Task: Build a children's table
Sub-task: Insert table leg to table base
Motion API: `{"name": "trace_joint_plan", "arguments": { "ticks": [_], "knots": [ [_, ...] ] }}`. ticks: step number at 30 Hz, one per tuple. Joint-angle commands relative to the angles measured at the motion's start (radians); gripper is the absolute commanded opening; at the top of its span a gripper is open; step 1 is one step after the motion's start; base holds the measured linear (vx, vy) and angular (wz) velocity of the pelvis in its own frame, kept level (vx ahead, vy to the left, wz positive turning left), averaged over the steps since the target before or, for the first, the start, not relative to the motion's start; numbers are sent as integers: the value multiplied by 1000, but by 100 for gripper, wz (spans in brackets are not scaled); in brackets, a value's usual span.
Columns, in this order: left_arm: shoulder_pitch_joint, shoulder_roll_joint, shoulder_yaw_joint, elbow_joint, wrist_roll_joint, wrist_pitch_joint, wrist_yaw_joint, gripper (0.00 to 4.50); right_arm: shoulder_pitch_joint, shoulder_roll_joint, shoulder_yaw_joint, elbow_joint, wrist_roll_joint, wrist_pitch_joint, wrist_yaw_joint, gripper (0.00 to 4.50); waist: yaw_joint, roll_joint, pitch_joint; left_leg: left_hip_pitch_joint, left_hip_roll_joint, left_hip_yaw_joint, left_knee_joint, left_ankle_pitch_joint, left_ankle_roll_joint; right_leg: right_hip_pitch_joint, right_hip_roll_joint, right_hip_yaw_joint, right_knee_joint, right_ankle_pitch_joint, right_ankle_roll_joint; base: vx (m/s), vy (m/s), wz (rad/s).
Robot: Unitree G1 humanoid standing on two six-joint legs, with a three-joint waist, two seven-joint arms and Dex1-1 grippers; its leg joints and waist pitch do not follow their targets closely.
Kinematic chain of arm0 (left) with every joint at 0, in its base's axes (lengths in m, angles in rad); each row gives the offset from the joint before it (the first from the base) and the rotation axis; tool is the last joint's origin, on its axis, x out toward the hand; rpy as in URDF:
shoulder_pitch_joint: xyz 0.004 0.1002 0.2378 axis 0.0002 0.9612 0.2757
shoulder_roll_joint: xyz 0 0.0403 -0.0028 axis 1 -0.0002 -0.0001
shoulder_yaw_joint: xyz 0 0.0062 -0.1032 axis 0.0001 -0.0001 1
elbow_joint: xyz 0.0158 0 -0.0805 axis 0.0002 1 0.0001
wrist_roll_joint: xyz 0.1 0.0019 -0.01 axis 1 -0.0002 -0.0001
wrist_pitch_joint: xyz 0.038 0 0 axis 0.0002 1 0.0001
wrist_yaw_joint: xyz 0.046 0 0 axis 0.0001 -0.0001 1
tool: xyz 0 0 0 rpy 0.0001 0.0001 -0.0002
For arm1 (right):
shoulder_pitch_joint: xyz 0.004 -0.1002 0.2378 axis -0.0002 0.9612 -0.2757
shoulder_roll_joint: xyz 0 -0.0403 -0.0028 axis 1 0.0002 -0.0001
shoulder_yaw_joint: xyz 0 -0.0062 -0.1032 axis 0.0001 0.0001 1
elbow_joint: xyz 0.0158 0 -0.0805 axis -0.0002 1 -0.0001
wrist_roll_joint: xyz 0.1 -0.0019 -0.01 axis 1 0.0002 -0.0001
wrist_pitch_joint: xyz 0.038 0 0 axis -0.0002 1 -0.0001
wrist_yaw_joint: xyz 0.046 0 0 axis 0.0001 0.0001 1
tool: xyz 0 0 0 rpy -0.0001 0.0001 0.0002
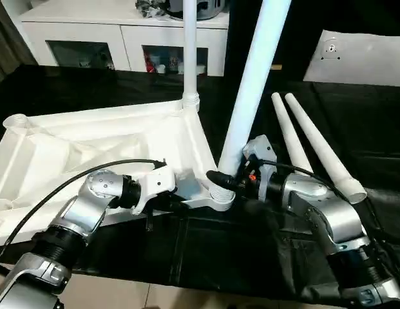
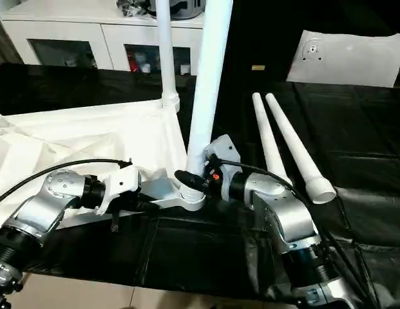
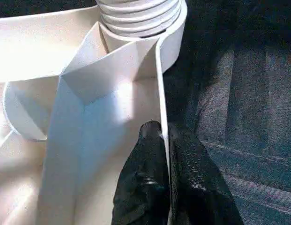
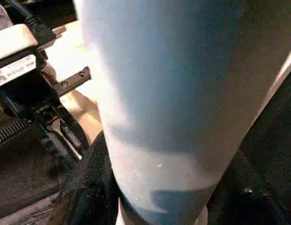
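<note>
No readable writing: white leg (image 1: 251,84) (plain), small blurred label (image 4: 14,70).

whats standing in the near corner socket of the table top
A white leg stands in the near corner socket, leaning slightly, with the right gripper closed around its base. How deep it sits is hidden by the socket rim and gripper.

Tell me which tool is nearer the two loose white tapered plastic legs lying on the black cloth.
Right. The right tool grips the leaning leg just beside the loose legs; the left tool pinches the tabletop's edge wall, farther away.
</note>
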Motion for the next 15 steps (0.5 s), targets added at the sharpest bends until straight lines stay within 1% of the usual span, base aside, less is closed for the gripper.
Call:
{"name": "trace_joint_plan", "arguments": {
  "ticks": [1, 3, 4, 5, 6, 7, 8, 9, 10, 11, 12, 13, 14, 15],
  "knots": [
    [-7, -3, -14, -15, -2, -36, -32, 0, 48, 2, 27, 79, -2, 36, -3, 190, 1, 3, -52, -23, 60, -11, -81, -70, 27, 57, -87, 59, -81, -281, -195, 0, 0, 0],
    [-6, -2, -13, -16, -3, -36, -32, 0, 58, 5, 20, 89, 0, 33, -6, 190, 1, -2, -53, -24, 60, -10, -81, -65, 27, 60, -87, 58, -79, -258, -200, 0, 0, 0],
    [-4, 0, -8, -16, -4, -36, -31, 0, 92, 13, -5, 115, 8, 19, -19, 190, 4, 13, -53, -24, 60, -12, -81, -66, 24, 59, -88, 58, -77, -253, -204, 0, 0, 0],
    [-3, 1, -6, -16, -5, -37, -30, 0, 108, 17, -17, 126, 10, 11, -24, 190, 3, 6, -53, -24, 61, -9, -81, -75, 24, 58, -89, 58, -82, -250, -208, 0, 0, 0],
    [-3, 0, -2, -15, -7, -37, -28, 0, 126, 24, -32, 134, 14, -3, -33, 190, 5, 11, -55, -24, 62, -11, -82, -69, 23, 60, -89, 57, -78, -233, -212, 0, 0, 0],
    [-4, -1, 0, -14, -8, -37, -26, 0, 133, 27, -38, 136, 16, -9, -37, 190, 4, 8, -55, -24, 62, -10, -82, -72, 23, 59, -87, 57, -80, -227, -213, 0, 0, 0],
    [-5, -2, 2, -12, -8, -37, -22, 0, 143, 32, -47, 138, 18, -18, -41, 190, 4, 7, -56, -25, 61, -10, -82, -72, 24, 61, -87, 56, -79, -218, -217, 0, 0, 0],
    [-7, -6, 7, -7, -8, -38, -15, 0, 166, 40, -65, 138, 24, -38, -51, 190, 5, 15, -55, -24, 61, -11, -83, -74, 21, 61, -87, 56, -78, -218, -218, 0, 0, 0],
    [-8, -7, 9, -5, -8, -39, -12, 0, 176, 44, -72, 138, 27, -47, -55, 190, 5, 10, -55, -24, 61, -10, -83, -84, 23, 60, -86, 56, -81, -228, -216, 0, 0, 0],
    [-10, -10, 13, 3, -7, -43, -4, 0, 210, 53, -86, 126, 34, -78, -58, 190, 6, 17, -56, -24, 61, -10, -84, -87, 22, 61, -87, 55, -81, -233, -214, 0, 0, 0],
    [-11, -12, 13, 6, -6, -45, -2, 0, 231, 60, -95, 110, 45, -95, -56, 190, 8, 15, -55, -22, 62, -10, -84, -97, 23, 59, -88, 56, -84, -249, -209, 0, 0, 0],
    [-11, -12, 14, 7, -6, -46, -1, 0, 243, 63, -98, 98, 51, -104, -55, 190, 7, 14, -56, -24, 61, -10, -85, -97, 24, 61, -87, 56, -85, -249, -206, 0, 0, 0],
    [-11, -13, 14, 7, -5, -46, -1, 0, 253, 65, -100, 88, 56, -110, -53, 190, 10, 14, -56, -22, 63, -10, -86, -90, 27, 60, -86, 56, -84, -240, -205, 0, 0, 0],
    [-11, -14, 14, 9, -5, -47, 1, 0, 267, 59, -91, 68, 47, -126, -53, 190, 11, 15, -57, -23, 63, -11, -86, -86, 28, 60, -86, 55, -83, -233, -205, 0, 0, 0]
  ]
}}
